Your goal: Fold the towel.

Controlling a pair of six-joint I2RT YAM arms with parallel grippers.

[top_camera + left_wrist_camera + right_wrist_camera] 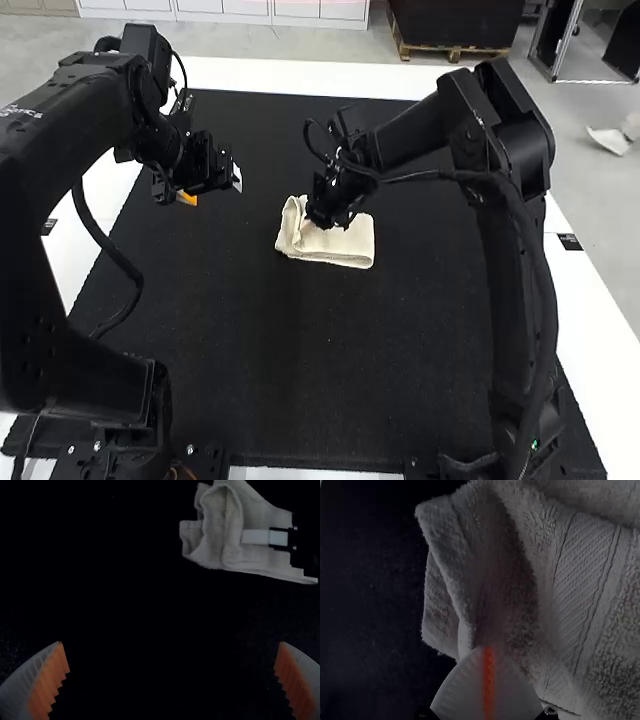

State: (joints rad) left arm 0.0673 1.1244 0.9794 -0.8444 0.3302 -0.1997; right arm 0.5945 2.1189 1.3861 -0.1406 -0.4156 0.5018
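Folding further likely turns on the nearer right gripper (488, 648), closed at the raised left fold of the towel (345, 246) near mid-mat (280, 360), pinch unclear; the left gripper (171, 642), open, stands leftward.

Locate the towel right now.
In the high view, the towel lies near the middle of the black mat, the right gripper at its left part.

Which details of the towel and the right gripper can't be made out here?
Right wrist view: whether cloth sits between the right gripper's fingers, hidden by the fingers; part of the towel, cut off by the picture's edge.
High view: the towel beneath that gripper, covered by it; the number of layers, hidden under the top one.
Left wrist view: one end of the towel, partly behind the right gripper.
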